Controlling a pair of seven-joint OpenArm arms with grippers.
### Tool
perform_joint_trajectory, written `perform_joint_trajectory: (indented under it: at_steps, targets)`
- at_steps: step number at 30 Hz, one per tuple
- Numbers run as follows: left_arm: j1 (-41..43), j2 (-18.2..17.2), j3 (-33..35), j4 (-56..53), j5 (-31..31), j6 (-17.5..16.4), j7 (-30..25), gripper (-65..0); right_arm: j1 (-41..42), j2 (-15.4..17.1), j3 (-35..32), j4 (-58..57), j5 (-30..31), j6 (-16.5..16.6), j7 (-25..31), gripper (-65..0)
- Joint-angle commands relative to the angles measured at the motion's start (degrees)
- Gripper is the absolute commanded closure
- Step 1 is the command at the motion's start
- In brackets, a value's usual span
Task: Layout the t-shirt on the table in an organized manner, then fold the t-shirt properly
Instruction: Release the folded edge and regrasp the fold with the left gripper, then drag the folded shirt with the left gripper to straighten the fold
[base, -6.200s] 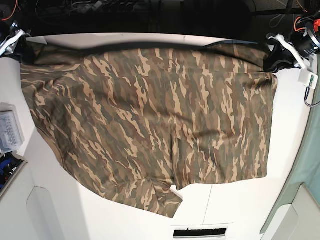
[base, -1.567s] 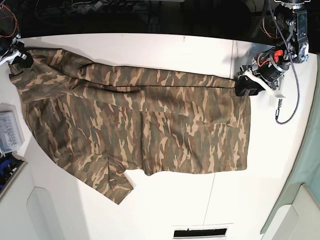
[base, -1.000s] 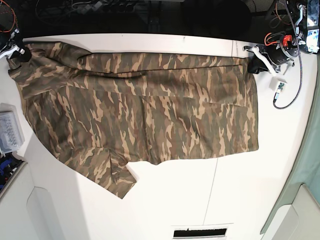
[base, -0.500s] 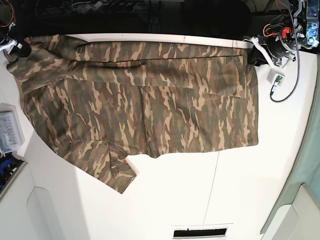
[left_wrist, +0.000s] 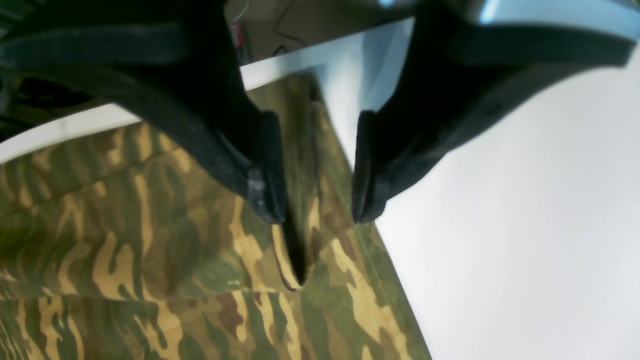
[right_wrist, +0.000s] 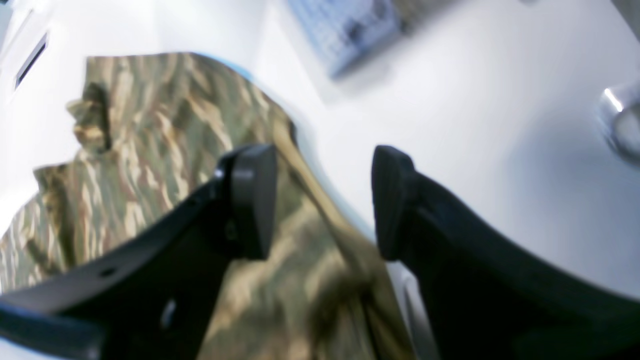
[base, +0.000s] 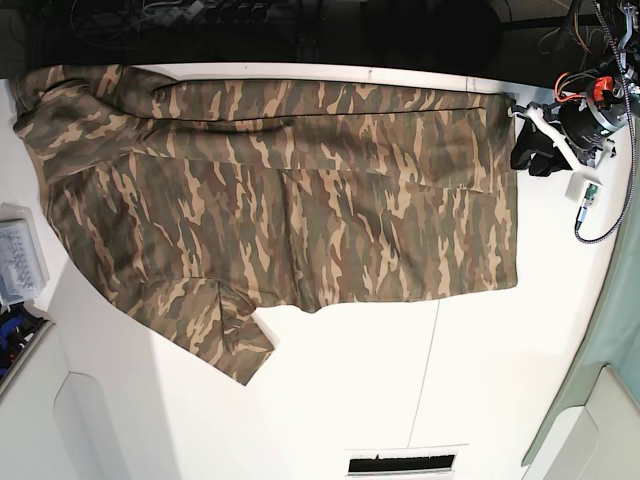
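Left wrist view: left gripper has its jaws apart, nothing clamped; the t-shirt lies flat below and beyond the tips, its corner edge running between the jaws, with a small raised pleat just under them. Bare table to one side.

Right wrist view: right gripper is also spread wide and empty; the t-shirt edge passes under the gap, cloth reaching away from the claw (blurred, so whether it touches I cannot tell).

Base view: the t-shirt lies spread on the table, long axis across the picture, one sleeve folded over at the near lower corner. Left gripper sits just off the shirt's side edge; the right gripper is not in this view. Judging by this, layout looks nearly done, and the folded-over sleeve lies nearer the right arm's side.
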Motion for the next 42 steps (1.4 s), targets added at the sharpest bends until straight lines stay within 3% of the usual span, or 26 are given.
perform_joint_trajectory:
  at_steps: [1, 3, 6, 10, 12, 16, 20, 26, 31, 33, 36, 39, 41, 42]
  targets:
    - [0.0, -1.0, -0.3, 0.8, -1.2, -0.7, -0.5, -25.6, 1.9, 1.6, -0.7, 0.7, -0.2, 0.1, 2.7, -30.4]
    - [-0.3, -1.0, 0.3, 0.8, -1.5, -2.4, -0.5, -25.6, 5.1, 1.6, -3.7, 0.0, -3.0, -0.3, 5.0, -30.4]
    - [-1.6, -1.5, 2.4, 0.7, -1.3, -2.3, -0.5, -25.6, 10.9, 1.6, -10.3, -2.3, -9.5, -1.7, 8.9, -30.4]
    - [-4.5, -1.7, 4.5, -1.0, 1.6, 0.4, -0.7, -26.8, 18.7, 1.6, -18.7, -9.8, -20.8, -9.0, 16.3, -30.4]
    - [-6.5, -1.7, 4.6, -3.4, 1.6, 1.0, -1.0, -31.5, 22.6, 1.6, -21.0, -15.6, -23.4, -10.1, 17.5, -30.4]
    - [-14.2, -1.8, 4.6, -10.8, 1.5, 1.0, -1.1, -32.9, 29.0, 1.2, -24.7, -26.8, -23.3, -5.2, 18.8, -30.4]
    - [-22.6, -1.7, 6.2, -21.7, 1.6, 0.9, -2.7, -32.9, 30.8, 0.7, -28.7, -33.4, -24.2, -4.9, 22.1, -30.4]
    - [-35.6, -1.7, 10.9, -41.4, 6.6, 1.0, -8.5, -32.9, 30.6, 0.4, -34.0, -35.3, -24.3, -1.6, 22.1, -30.4]
    - [-41.3, -1.4, 13.9, -51.6, 8.3, 1.4, -9.4, -32.8, 30.6, 0.4, -35.2, -35.3, -23.2, -0.8, 21.8, -30.3]
    - [-41.7, -1.4, 14.9, -52.8, 8.3, 0.7, -8.4, -26.2, 30.7, 0.3, -35.2, -35.1, -23.1, -0.7, 21.6, -27.8]
    - [-41.7, -1.4, 16.6, -52.8, 7.7, -3.0, -5.7, -2.5, 30.7, 0.3, -35.2, -34.3, -23.1, -0.7, 21.5, -15.0]
    - [-41.7, -1.4, 18.2, -52.6, 5.4, -8.2, -4.6, 0.0, 30.7, 0.3, -35.2, -33.2, -23.1, 0.3, 20.8, 0.0]
    - [-41.7, -1.5, 18.8, -51.4, 2.4, -12.1, -3.1, 0.0, 30.6, 0.5, -35.2, -32.5, -23.1, 0.3, 20.5, 0.0]
    - [-41.7, -1.5, 18.8, -50.4, -0.2, -12.5, -1.3, 0.0, 30.6, 0.8, -35.1, -32.3, -22.9, 0.3, 20.1, 0.0]
